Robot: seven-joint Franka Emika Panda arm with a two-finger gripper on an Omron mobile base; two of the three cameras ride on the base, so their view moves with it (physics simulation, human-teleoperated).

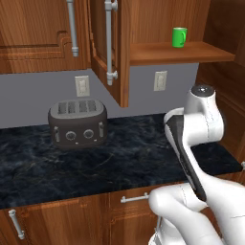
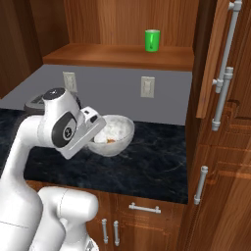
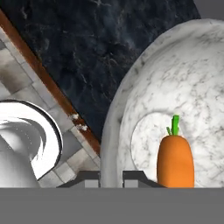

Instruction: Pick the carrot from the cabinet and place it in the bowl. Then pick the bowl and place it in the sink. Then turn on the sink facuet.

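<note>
So on the far left of the left base view there's a dark four-slot toaster (image 1: pixel 77 124) sitting on the black marble desk (image 1: pixel 119 158), with a wall outlet (image 1: pixel 82 85) just above it. Next over, the reddish-brown cabinet (image 1: pixel 113 48) has its door swung open, and a green mug (image 1: pixel 179 37) stands upright on the open shelf (image 1: pixel 182 52) to the right of it.

In the right base view the white mottled bowl (image 2: pixel 117 131) is tipped a bit toward the camera, above the desk near its front edge, and the robot's wrist is right up against the bowl's left side.

The hand view has the end effector (image 3: pixel 111 177) sitting on the bowl's rim (image 3: pixel 109 144), one dark tip outside the wall and the other inside, so it looks pinched on the rim. The carrot (image 3: pixel 175 159) lies inside the bowl on its flat bottom. In that view its long axis runs bottom to top, green top up toward the far side of the bowl and away from the fingertips; the thin end is cut off at the bottom edge.
</note>
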